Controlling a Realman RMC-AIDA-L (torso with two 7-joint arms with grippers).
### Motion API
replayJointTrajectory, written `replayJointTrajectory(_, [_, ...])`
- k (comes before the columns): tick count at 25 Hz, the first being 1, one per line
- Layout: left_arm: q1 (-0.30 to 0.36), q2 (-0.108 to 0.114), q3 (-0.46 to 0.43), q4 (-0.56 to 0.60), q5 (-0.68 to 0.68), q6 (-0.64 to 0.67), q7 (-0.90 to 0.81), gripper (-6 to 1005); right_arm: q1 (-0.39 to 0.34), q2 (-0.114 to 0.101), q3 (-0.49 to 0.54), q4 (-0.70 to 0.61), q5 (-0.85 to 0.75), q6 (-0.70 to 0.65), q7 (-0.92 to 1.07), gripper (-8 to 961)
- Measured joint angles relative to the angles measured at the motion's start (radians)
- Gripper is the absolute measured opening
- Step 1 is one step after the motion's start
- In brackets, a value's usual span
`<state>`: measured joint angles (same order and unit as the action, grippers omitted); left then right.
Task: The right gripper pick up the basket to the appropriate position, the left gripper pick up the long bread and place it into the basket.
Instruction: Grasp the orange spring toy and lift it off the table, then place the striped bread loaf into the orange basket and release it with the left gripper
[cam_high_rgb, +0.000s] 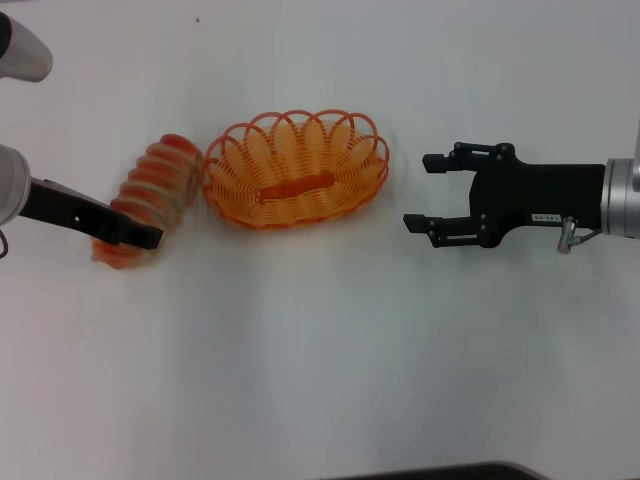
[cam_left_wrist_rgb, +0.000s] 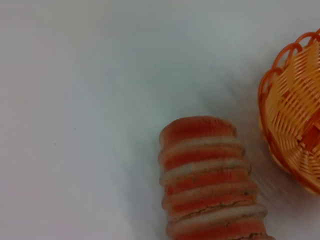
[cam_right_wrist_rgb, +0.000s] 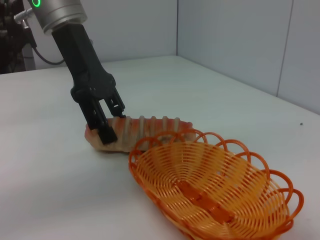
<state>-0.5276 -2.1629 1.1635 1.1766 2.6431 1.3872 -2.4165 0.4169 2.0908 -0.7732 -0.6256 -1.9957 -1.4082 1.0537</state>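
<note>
The long bread (cam_high_rgb: 155, 185) lies on the white table just left of the orange wire basket (cam_high_rgb: 295, 170), almost touching its rim. My left gripper (cam_high_rgb: 135, 238) is closed around the bread's near end; in the right wrist view its fingers (cam_right_wrist_rgb: 106, 132) clamp that end of the bread (cam_right_wrist_rgb: 150, 127), which stays low at the table. The left wrist view shows the bread (cam_left_wrist_rgb: 207, 180) and the basket's rim (cam_left_wrist_rgb: 280, 125). My right gripper (cam_high_rgb: 420, 191) is open and empty, level with the basket and a short gap to its right. The basket (cam_right_wrist_rgb: 210, 190) is empty.
The white table (cam_high_rgb: 320, 360) extends in front of the basket and the bread. A dark edge (cam_high_rgb: 450, 472) shows at the bottom of the head view. Grey walls (cam_right_wrist_rgb: 240, 40) stand behind the table in the right wrist view.
</note>
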Motion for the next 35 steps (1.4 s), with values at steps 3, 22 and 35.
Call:
replayJointTrajectory(3, [0.000, 0.000, -0.002, 0.000, 0.000, 0.000, 0.002, 749, 0.002, 0.000, 0.000, 0.000, 0.000, 0.000, 0.001, 841])
replayJointTrajectory(22, [0.016, 0.002, -0.080, 0.053, -0.004, -0.021, 0.012, 556, 0.007, 0.000, 0.000, 0.001, 0.000, 0.003, 0.005, 841])
replayJointTrajectory(35, [0.048, 0.002, -0.097, 0.198, -0.185, -0.014, 0.391, 482, 0.005, 0.000, 0.002, 0.001, 0.002, 0.008, 0.005, 841])
